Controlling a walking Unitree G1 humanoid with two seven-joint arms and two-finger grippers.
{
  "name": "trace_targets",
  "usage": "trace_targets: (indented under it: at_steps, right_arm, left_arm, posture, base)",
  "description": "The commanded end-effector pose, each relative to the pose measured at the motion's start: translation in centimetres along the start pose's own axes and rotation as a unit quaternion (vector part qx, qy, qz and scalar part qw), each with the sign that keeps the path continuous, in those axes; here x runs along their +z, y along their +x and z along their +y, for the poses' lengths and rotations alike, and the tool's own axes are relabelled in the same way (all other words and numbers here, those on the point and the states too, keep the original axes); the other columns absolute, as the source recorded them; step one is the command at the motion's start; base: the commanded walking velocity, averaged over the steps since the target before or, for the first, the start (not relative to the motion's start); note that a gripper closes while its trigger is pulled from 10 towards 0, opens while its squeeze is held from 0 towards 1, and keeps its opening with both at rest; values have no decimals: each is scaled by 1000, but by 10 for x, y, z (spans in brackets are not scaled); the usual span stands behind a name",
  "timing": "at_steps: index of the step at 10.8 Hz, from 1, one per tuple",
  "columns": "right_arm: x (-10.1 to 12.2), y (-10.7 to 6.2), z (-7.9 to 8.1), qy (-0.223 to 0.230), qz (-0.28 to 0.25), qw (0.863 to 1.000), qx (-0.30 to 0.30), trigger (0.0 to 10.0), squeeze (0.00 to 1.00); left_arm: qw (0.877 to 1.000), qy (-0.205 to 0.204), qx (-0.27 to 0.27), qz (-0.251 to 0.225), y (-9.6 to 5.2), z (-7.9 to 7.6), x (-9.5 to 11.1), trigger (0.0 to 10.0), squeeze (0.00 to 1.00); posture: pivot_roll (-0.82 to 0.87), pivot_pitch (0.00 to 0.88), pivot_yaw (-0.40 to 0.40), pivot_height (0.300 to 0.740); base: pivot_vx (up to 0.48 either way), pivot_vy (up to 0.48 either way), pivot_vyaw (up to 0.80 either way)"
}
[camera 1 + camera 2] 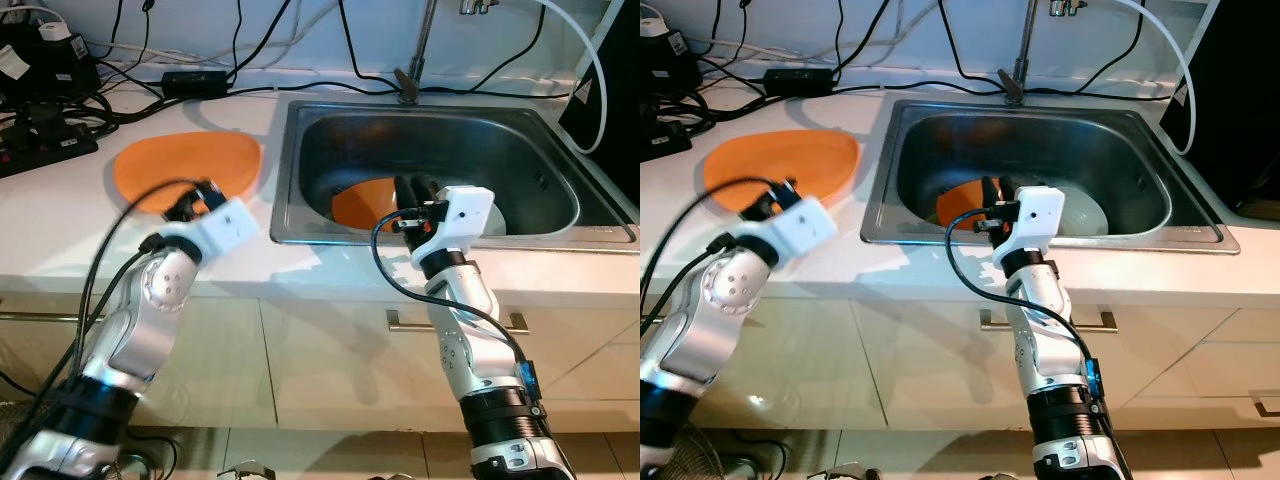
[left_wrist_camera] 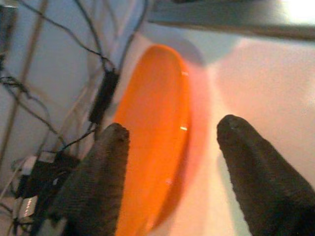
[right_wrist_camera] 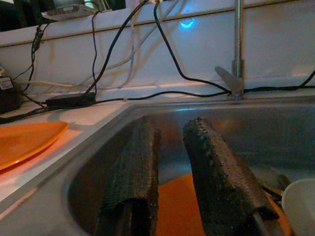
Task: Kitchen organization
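two orange plates (image 1: 190, 168) (image 1: 362, 206), one sink (image 1: 300, 130), one faucet (image 1: 418, 50), two pincers (image 1: 193, 198) (image 1: 413, 187)

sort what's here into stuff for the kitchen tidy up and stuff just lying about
For the job: orange plate on the counter, orange plate in the sink, white dish, sink.
Lying about: cables, power adapter, tap.

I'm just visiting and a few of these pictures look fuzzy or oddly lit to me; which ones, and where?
Left wrist view: soft throughout, the black fingers blurred, white glare on the counter beside the orange plate. Right wrist view: dim, with a blue glow on the wall. Eye views: sharper, bright sheen on the sink steel, arm shadows on the counter's front edge.
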State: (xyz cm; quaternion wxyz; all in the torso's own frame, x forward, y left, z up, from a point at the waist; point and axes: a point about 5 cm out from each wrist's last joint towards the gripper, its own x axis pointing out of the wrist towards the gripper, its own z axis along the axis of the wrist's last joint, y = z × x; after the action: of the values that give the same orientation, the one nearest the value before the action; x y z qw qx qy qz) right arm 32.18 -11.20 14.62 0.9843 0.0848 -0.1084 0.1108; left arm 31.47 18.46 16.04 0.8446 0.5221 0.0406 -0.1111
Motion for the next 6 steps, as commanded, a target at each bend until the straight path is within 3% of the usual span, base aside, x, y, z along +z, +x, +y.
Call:
trace_targets:
  at_steps: [1, 4, 6]
  right_arm:
    - [-3, 1, 1, 4, 12, 1000, 2, 10000, 0]
    - [-4, 3, 4, 9, 15, 1000, 2, 10000, 0]
    - [-4, 3, 3, 11, 16, 1000, -2, 10000, 0]
  left_arm:
    - [999, 34, -14, 7, -2, -1, 0, 10000, 0]
    - [992, 101, -37, 58, -4, 8, -13, 10000, 0]
    - [989, 123, -50, 70, 3, 13, -16, 10000, 0]
  posture:
    - [118, 0, -5, 740]
    - [117, 0, 0, 740]
    - [114, 0, 1, 740]
  base:
    - [0, 0, 0]
    - [0, 0, 0]
    - [0, 0, 0]
